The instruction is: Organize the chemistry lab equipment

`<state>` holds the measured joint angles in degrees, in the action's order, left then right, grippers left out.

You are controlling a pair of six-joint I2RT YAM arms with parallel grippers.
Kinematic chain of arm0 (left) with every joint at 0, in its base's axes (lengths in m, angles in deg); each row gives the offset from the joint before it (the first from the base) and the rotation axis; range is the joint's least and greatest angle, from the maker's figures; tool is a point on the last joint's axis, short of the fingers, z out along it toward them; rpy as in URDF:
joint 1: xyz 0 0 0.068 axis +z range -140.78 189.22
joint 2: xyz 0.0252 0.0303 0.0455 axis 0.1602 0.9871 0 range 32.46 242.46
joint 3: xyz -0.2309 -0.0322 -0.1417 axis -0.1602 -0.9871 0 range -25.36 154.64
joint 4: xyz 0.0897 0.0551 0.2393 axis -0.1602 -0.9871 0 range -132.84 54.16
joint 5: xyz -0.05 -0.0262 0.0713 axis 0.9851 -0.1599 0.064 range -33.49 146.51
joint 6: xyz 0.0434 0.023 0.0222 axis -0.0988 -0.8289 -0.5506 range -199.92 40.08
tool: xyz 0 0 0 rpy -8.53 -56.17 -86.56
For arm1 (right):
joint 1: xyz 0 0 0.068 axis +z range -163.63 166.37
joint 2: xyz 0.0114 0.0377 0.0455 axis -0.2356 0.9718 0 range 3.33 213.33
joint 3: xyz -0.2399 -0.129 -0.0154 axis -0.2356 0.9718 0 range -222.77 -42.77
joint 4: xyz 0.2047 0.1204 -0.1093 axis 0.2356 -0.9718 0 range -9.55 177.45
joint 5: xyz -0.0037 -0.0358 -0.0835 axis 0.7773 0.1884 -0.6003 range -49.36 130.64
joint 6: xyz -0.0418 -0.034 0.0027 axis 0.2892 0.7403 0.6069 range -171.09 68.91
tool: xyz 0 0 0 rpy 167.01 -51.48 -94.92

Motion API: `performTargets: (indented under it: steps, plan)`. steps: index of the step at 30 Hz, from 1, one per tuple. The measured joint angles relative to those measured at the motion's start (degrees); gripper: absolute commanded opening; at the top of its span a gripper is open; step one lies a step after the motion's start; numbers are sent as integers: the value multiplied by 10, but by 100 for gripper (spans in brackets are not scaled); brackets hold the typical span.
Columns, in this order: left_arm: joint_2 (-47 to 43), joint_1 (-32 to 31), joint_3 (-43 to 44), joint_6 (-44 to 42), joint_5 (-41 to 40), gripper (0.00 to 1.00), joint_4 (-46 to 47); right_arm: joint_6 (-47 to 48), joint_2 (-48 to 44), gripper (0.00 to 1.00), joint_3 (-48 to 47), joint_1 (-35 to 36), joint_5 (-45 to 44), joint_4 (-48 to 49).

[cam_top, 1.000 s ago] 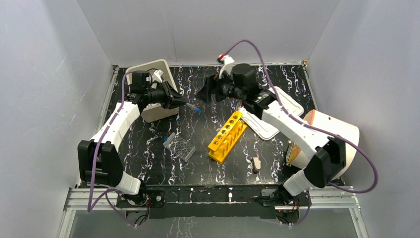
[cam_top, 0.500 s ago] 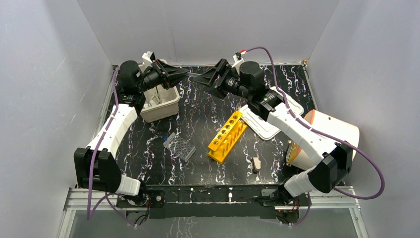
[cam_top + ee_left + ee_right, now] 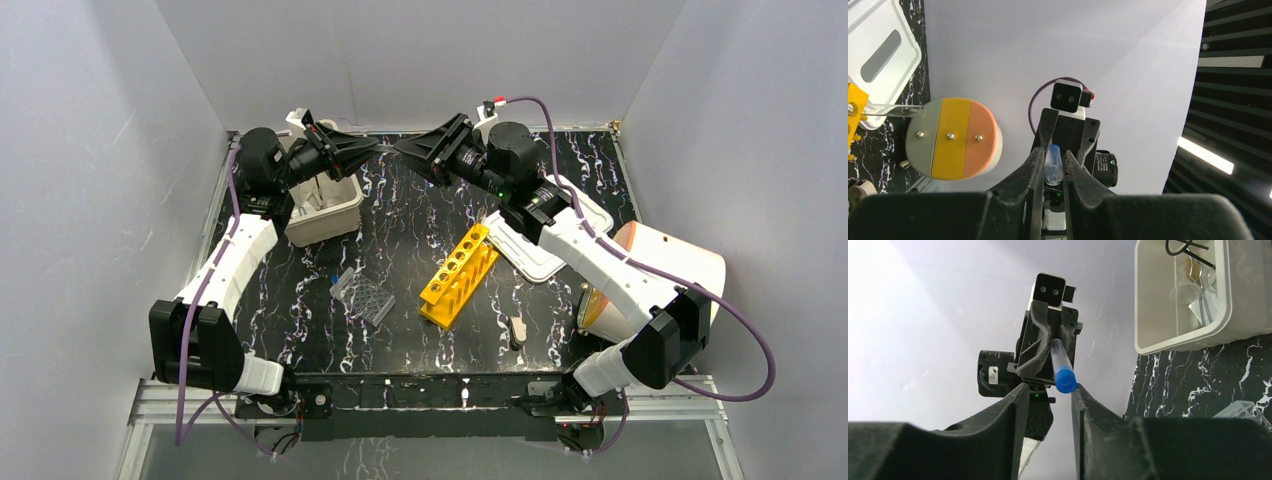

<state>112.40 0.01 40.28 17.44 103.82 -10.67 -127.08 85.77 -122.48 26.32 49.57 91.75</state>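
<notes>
Though aloft, tube [image 3: 1063, 371] at right jaws.

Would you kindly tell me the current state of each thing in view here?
Capped tube, held in the air, blue cap on.
Left gripper, shut on the capped tube.
Right gripper, jaws open around the blue cap.
Beige bin, open, lid off.
White slotted lid, lying on the table.
</notes>
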Motion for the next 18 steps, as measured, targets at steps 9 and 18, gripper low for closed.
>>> performTargets:
  steps: [9, 18]
  plan:
    - [-2, 0, -4, 15, 3, 0, 20, -7, 5, 40, 0, -1, -17, 6]
    - [-2, 0, -9, 21, 5, 0, 23, -1, 16, 22, -4, -2, -17, 7]
